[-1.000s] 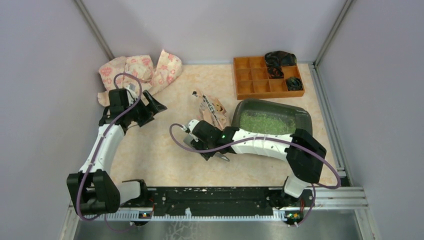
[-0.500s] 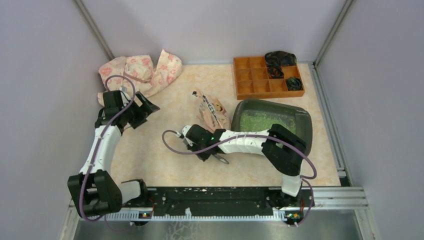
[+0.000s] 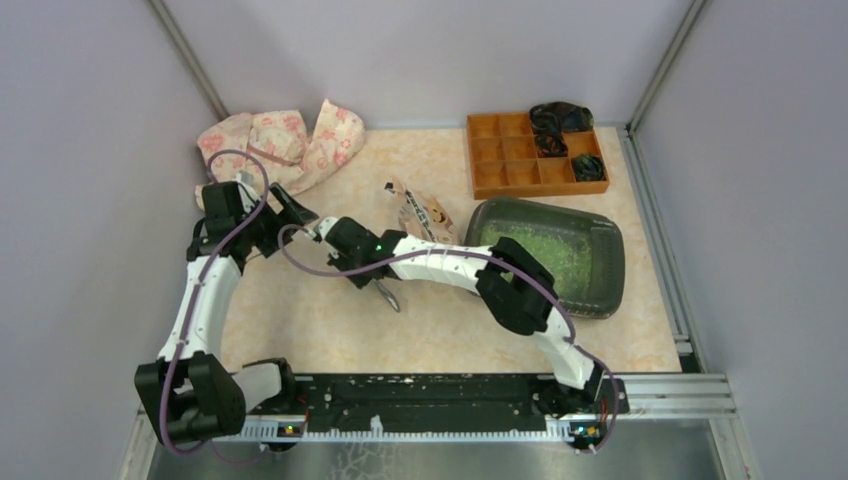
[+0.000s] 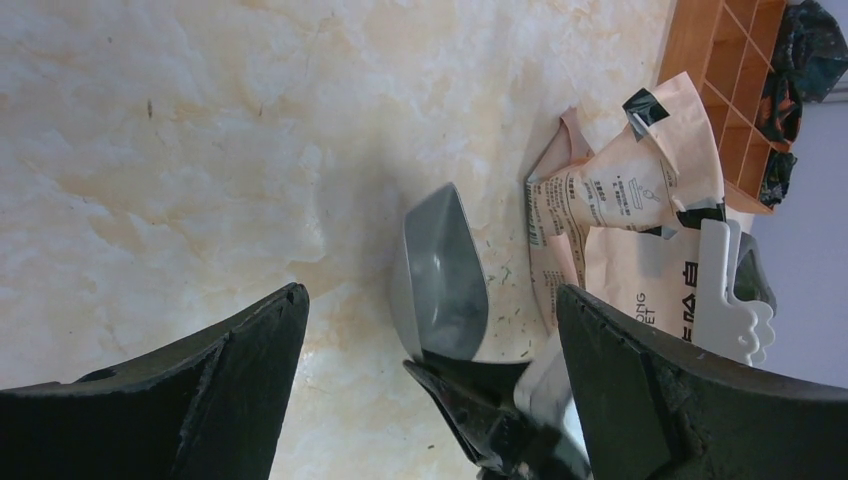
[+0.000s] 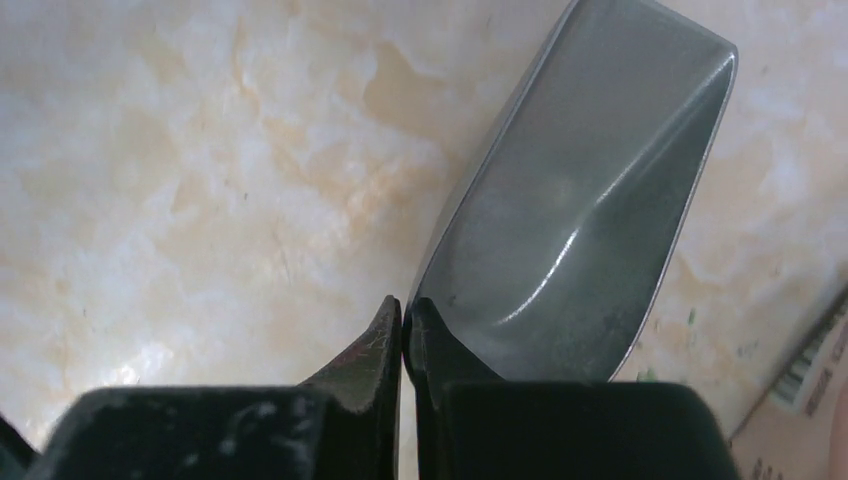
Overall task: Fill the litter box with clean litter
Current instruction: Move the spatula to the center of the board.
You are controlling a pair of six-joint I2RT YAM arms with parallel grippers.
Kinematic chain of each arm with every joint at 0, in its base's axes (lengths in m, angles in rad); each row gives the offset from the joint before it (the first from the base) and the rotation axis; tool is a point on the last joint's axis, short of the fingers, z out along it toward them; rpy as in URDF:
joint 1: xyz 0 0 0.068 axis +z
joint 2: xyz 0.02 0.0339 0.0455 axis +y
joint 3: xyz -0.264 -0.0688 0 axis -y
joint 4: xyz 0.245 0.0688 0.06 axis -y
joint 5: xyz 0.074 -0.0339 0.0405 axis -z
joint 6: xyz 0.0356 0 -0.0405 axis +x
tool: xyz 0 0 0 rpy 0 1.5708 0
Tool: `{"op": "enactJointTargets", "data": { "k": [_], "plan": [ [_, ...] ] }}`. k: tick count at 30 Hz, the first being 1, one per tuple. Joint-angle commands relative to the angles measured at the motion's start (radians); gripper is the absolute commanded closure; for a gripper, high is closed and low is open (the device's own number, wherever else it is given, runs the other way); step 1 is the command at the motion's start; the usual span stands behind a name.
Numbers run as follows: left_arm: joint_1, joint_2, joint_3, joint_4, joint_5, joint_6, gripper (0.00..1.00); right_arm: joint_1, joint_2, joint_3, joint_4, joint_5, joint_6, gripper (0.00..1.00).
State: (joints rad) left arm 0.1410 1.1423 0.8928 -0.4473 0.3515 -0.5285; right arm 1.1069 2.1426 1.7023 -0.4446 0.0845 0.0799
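Note:
The litter box [image 3: 603, 268] is a dark tray at the right, and light-green clean litter [image 3: 545, 254] lies in it. My right gripper [image 3: 372, 278] reaches far left of the box, over the marbled table. In the right wrist view it [image 5: 403, 306] is shut on the side wall of a grey metal scoop [image 5: 590, 210], which is empty. The scoop also shows in the top view [image 3: 388, 295] and the left wrist view [image 4: 440, 275]. My left gripper [image 3: 298, 214] is open and empty; in its own view [image 4: 430, 292] the scoop sits between its spread fingers, further off.
A peach-orange paper bag [image 3: 425, 218] lies left of the litter box and shows in the left wrist view [image 4: 620, 200]. An orange organiser tray [image 3: 520, 155] stands at the back right. Pink printed bags [image 3: 280, 140] lie at the back left.
My right arm has swung left with the scoop, from beside the litter box to close by my left gripper. The left gripper has shifted slightly left.

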Motion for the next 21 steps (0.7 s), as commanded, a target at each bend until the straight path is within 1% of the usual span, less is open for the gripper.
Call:
{"op": "enactJointTargets", "data": {
  "k": [1, 2, 3, 4, 5, 6, 10, 14, 17, 21],
  "plan": [
    [0.006, -0.037, 0.007, -0.019, 0.016, 0.022, 0.01, -0.058, 0.064, 0.135, -0.010, -0.062, -0.007, 0.87],
    [0.006, -0.041, 0.010, -0.021, 0.017, 0.025, 0.01, -0.066, 0.062, 0.137, -0.004, -0.074, -0.006, 0.71],
    [0.006, -0.045, 0.012, -0.022, 0.020, 0.029, 0.01, -0.069, 0.043, 0.133, -0.002, -0.081, -0.006, 0.51],
    [0.006, -0.050, 0.014, -0.023, 0.026, 0.035, 0.01, -0.069, 0.015, 0.116, 0.007, -0.081, -0.008, 0.34],
    [0.006, -0.053, 0.019, -0.028, 0.027, 0.042, 0.01, -0.070, -0.020, 0.091, 0.025, -0.081, -0.010, 0.23],
    [0.006, -0.055, 0.023, -0.033, 0.030, 0.048, 0.01, -0.071, -0.065, 0.059, 0.043, -0.110, -0.011, 0.19],
    [0.004, -0.065, 0.061, -0.070, 0.064, 0.071, 0.01, -0.070, -0.251, -0.043, 0.079, -0.114, 0.034, 0.16],
    [0.005, -0.111, 0.109, -0.102, 0.075, 0.101, 0.01, -0.071, -0.472, -0.156, 0.058, -0.007, 0.096, 0.13],
    [0.002, -0.156, 0.132, -0.124, 0.085, 0.123, 0.01, -0.074, -0.660, -0.251, 0.026, 0.087, 0.097, 0.10],
    [0.002, -0.199, 0.142, -0.121, 0.188, 0.119, 0.01, -0.086, -0.917, -0.359, -0.045, 0.187, 0.119, 0.05]
  ]
}}
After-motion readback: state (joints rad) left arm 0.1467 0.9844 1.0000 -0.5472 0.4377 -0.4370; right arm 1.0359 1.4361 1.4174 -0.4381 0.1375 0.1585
